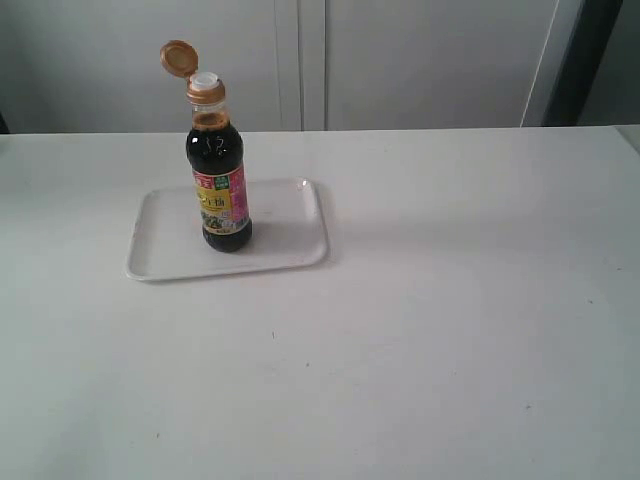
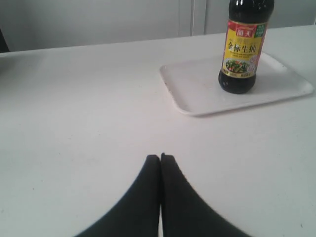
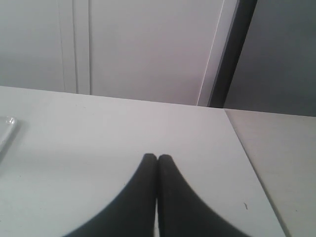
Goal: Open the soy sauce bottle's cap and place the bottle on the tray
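Upright on a flat white rectangular plastic tray (image 1: pixel 290 250) with rounded corners and a low raised rim: a small clear plastic soy sauce bottle (image 1: pixel 219 175) of dark brown-black liquid, with rounded shoulders, a narrow neck and a yellow and pink label with green detail. Standing near the tray's middle, base flat on the tray floor. Small round copper-orange plastic flip-top cap (image 1: pixel 179 58) swung open, tilted up and back to the left on its hinge from the orange collar, leaving the white spout (image 1: pixel 205 79) bare. Tray lying on a wide plain white table (image 1: pixel 430 330), in the left far part of the exterior view, long sides running left to right.

No arm or gripper anywhere in the exterior view. In the left wrist view, left gripper (image 2: pixel 160 157) low over bare tabletop, black fingers pressed together at the tips, holding nothing, well apart from tray (image 2: pixel 197 89) and bottle (image 2: pixel 242 54), which sit beyond it and off to one side. Label there showing red, yellow and green with printed characters; bottle top cut off by the frame edge. In the right wrist view, right gripper (image 3: pixel 157 158) likewise with black fingers pressed together, empty, above bare table near its right edge. Only a sliver of tray corner (image 3: pixel 6 129) at the frame's margin there. Behind the table, pale panelled wall (image 3: pixel 148 49) with a dark vertical strip (image 3: pixel 229 54).
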### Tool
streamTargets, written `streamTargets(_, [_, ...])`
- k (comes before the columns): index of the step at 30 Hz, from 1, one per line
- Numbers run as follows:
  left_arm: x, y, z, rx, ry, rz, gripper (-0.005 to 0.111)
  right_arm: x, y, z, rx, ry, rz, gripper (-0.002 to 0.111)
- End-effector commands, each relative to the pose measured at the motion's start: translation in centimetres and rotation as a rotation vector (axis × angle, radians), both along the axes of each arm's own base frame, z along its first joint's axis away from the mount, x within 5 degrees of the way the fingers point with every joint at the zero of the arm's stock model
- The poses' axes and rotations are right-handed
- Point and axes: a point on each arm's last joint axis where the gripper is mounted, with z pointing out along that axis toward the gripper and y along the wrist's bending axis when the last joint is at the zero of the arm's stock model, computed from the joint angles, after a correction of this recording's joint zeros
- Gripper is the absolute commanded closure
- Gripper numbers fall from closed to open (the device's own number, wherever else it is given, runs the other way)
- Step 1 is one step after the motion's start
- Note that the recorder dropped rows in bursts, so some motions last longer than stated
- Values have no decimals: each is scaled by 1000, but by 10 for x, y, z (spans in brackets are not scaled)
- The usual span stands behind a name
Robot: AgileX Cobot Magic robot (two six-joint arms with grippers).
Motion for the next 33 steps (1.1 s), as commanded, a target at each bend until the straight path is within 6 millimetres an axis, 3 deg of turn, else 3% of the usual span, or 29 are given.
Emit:
streamTargets(1, [-2,-1,-7,2,74,-13,107,0,-1,-1,-10,-6,-6,108])
streamTargets(6, [-4,0,-13,8,137,-1,107,0,-1,-1,-10,-6,-6,108])
streamTargets(33, [-3,2,-13,5,139,49,107,0,-1,-1,1,-6,-8,108])
